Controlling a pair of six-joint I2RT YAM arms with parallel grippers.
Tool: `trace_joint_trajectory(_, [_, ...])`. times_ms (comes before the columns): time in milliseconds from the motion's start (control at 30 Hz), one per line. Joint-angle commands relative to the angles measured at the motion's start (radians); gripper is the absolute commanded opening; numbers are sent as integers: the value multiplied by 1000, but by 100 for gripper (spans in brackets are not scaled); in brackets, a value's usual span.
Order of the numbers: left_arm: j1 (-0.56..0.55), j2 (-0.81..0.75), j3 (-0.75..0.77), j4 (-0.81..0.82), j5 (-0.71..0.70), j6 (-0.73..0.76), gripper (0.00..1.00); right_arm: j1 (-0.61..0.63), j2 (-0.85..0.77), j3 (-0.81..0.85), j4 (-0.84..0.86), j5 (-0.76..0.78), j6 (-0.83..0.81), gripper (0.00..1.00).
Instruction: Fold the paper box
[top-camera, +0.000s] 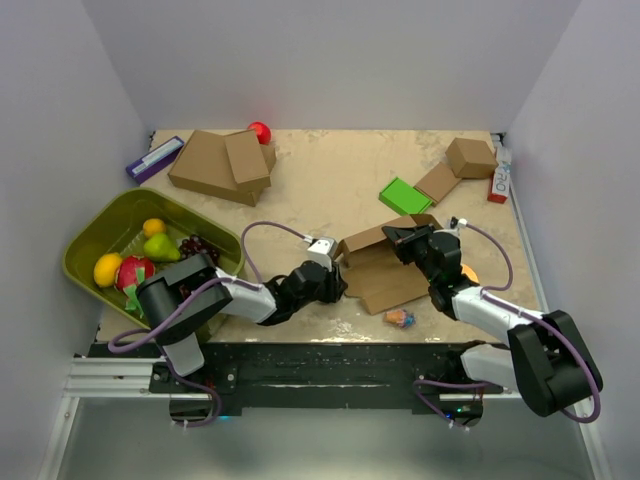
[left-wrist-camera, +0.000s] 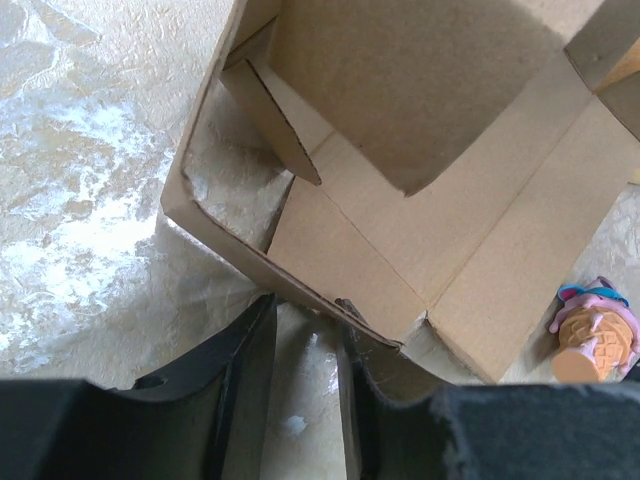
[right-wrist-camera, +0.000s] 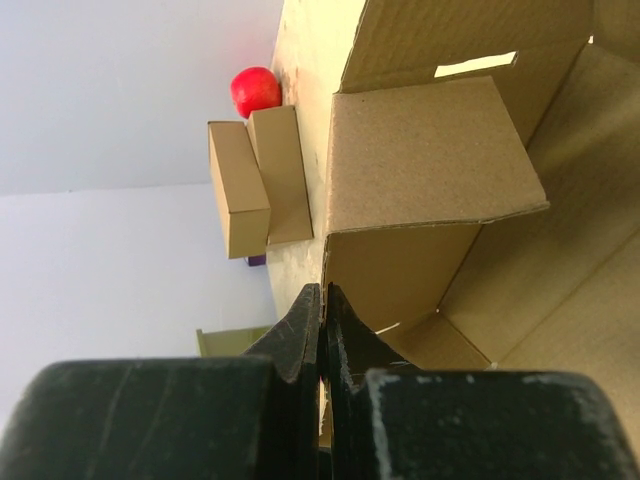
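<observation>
The right gripper (right-wrist-camera: 322, 292) is pinching an upright wall of the box (right-wrist-camera: 430, 160), its fingers pressing tight on the cardboard edge. The left gripper (left-wrist-camera: 305, 308) is sitting spread, table (left-wrist-camera: 80, 200) showing in its gap, the box's low wall lying just beyond its fingertips and brushing one tip.

The left arm (top-camera: 240, 295) lies low, going from its base in the lower left of the top view toward the middle of the frame. The left tool (top-camera: 338, 272) (left-wrist-camera: 306, 302) has its two dark fingers apart, with a clear gap between them. The right arm (top-camera: 490, 305) reaches from the lower right up and left to the centre. The right tool (top-camera: 400, 237) (right-wrist-camera: 322, 295) has its fingers pressed almost together, pinching a thin edge of the paper box (right-wrist-camera: 430, 160).
</observation>
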Motion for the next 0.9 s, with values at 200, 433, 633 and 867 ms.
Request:
trace_joint_trajectory(200, [1, 38, -28, -99, -54, 5, 37, 5, -43, 11, -12, 31, 8, 0])
trace_joint_trajectory(433, [1, -55, -20, -134, -121, 81, 39, 5, -49, 0, -16, 34, 6, 0])
trace_joint_trajectory(633, [6, -261, -90, -125, -108, 156, 56, 4, -70, 0, -34, 41, 3, 0])
trace_joint_trajectory(867, [63, -355, -109, -113, -53, 278, 57, 5, -76, -3, -32, 40, 5, 0])
